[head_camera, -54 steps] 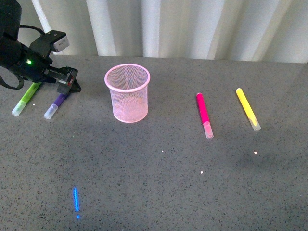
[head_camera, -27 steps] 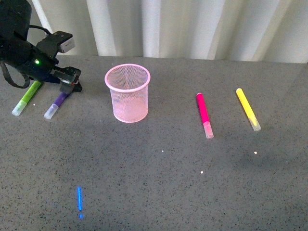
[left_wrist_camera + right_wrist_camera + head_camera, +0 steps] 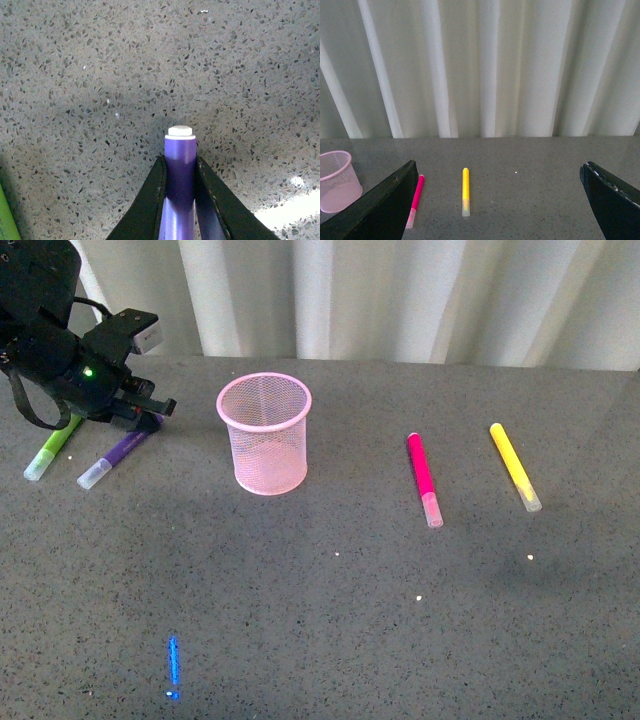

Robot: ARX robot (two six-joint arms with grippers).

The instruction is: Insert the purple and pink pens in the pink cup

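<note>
My left gripper (image 3: 143,412) is shut on the purple pen (image 3: 118,453) at the table's far left, to the left of the pink cup (image 3: 265,435). The pen's pale cap points toward the front left. In the left wrist view the purple pen (image 3: 180,165) sits clamped between the two black fingers (image 3: 152,197), its white end sticking out past them. The pink pen (image 3: 422,475) lies on the table to the right of the cup. My right gripper (image 3: 497,200) is open and empty, held above the table, with the pink pen (image 3: 416,197) and the cup (image 3: 337,180) ahead of it.
A lime-green marker (image 3: 52,448) lies just left of the purple pen and also shows in the left wrist view (image 3: 6,220). A yellow marker (image 3: 515,465) lies at the far right. White curtains hang behind the grey speckled table (image 3: 330,620). A blue light mark (image 3: 173,665) shows near the front.
My left gripper has shifted slightly and closed on the purple pen; the pen's capped end has swung to the left. The pink pen and cup have not moved.
</note>
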